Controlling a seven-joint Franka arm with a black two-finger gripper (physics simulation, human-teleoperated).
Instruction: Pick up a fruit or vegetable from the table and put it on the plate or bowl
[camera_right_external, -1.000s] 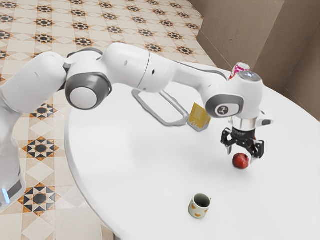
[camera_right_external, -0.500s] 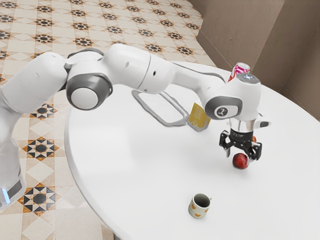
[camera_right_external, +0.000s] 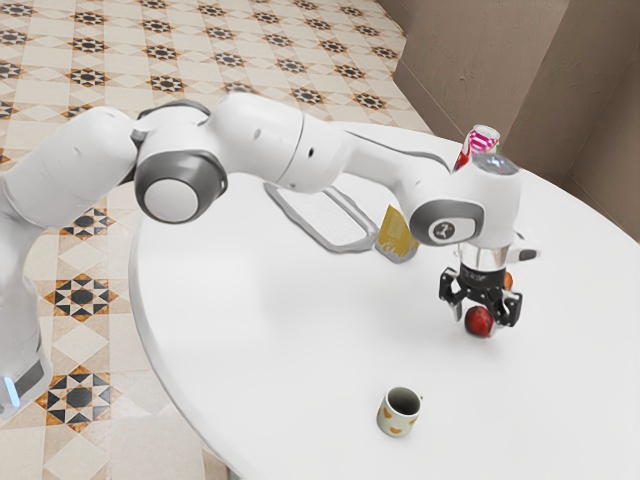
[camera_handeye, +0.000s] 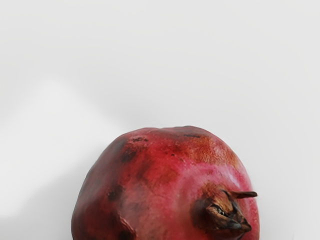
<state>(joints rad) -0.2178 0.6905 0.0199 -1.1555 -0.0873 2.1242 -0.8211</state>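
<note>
Our gripper (camera_right_external: 482, 312) hangs low over the round white table (camera_right_external: 250, 330), its black fingers spread apart with a red pomegranate (camera_right_external: 479, 323) sitting between them. We see a little room on either side of the fruit, so the hand is not pinching it. The pomegranate rests on the tabletop toward the exterior view's right, well apart from the small mug (camera_right_external: 400, 411) standing upright nearer the table's front edge. Behind the arm's wrist, a yellow box (camera_right_external: 398, 235) stands just beside a grey frame (camera_right_external: 320, 222) lying flat, and a red-and-white can (camera_right_external: 481, 139) peeks above the wrist. From the wrist camera, the pomegranate (camera_handeye: 165, 185) lies directly under our hand, its dark dried crown (camera_handeye: 227, 214) turned sideways, its skin blotched with darker patches, bare white table (camera_handeye: 150, 60) beyond it.
</note>
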